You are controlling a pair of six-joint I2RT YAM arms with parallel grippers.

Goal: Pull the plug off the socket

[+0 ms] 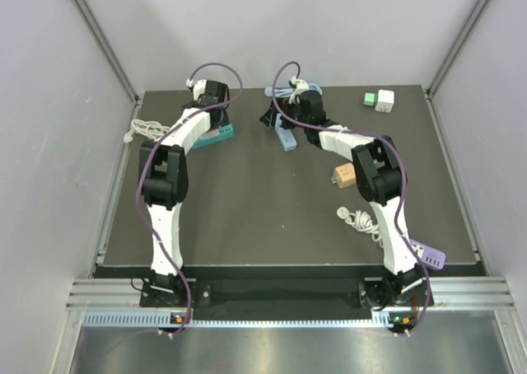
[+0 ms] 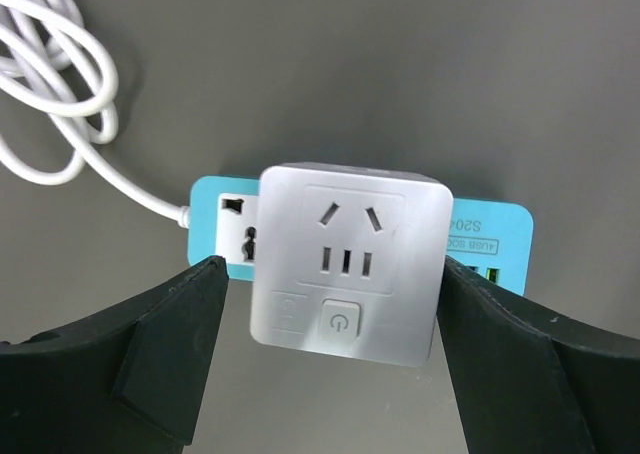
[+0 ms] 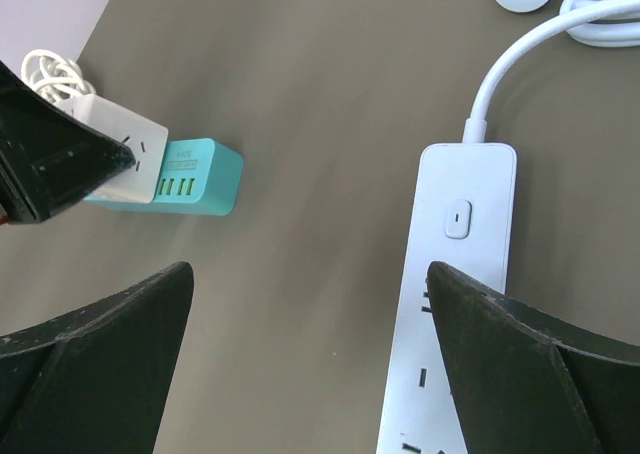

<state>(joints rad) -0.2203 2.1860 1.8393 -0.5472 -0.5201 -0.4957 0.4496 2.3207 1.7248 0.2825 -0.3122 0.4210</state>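
Observation:
A white square adapter plug with a power button sits plugged into a teal socket strip on the dark table. My left gripper is open and straddles the plug; the right finger sits close against the plug's side, and the left finger stands a little apart. In the top view the left gripper covers the plug, and the teal strip shows under it. My right gripper is open and empty above bare table, with the teal strip to its left.
A white power strip with its cable lies under my right finger. A coiled white cable lies left of the teal strip. Green and white adapters, an orange adapter and a purple strip lie on the right.

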